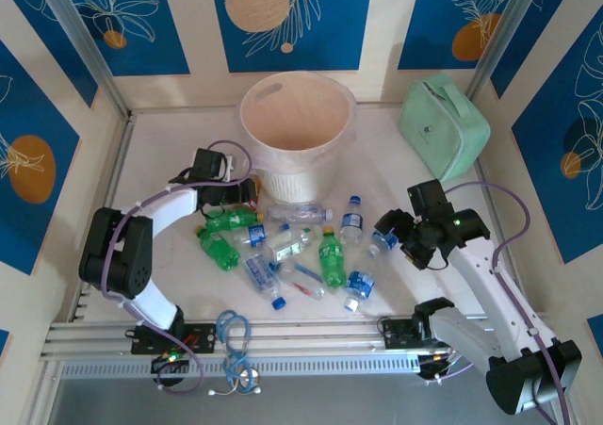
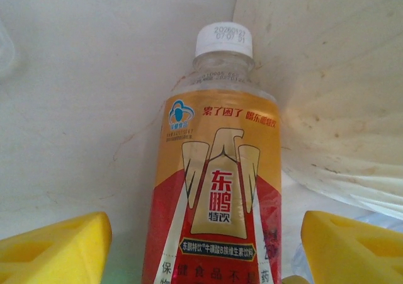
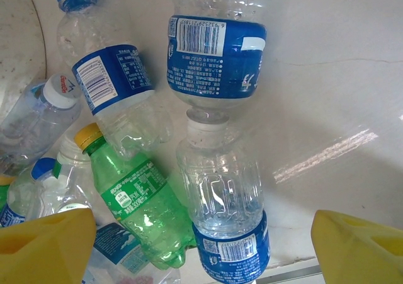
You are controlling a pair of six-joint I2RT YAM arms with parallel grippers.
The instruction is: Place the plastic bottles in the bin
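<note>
- Table [image 1: 170,152] held everything; none of the bottles were in the bin.
- Bin [image 1: 287,171] stood upright at the far centre.
- Mint green case [image 1: 445,128] sat right of the bin, against the wall.
- Plastic bottles [image 1: 283,244] lay scattered on the table in front of the bin.
- Left gripper [image 2: 206,224] was open, fingers either side of the orange-label bottle [image 2: 217,189] and not touching it; the bottle lay beside the bin wall.
- Right gripper [image 3: 203,221] was open above a clear blue-label bottle [image 3: 223,208] and a green bottle [image 3: 141,202].
</note>
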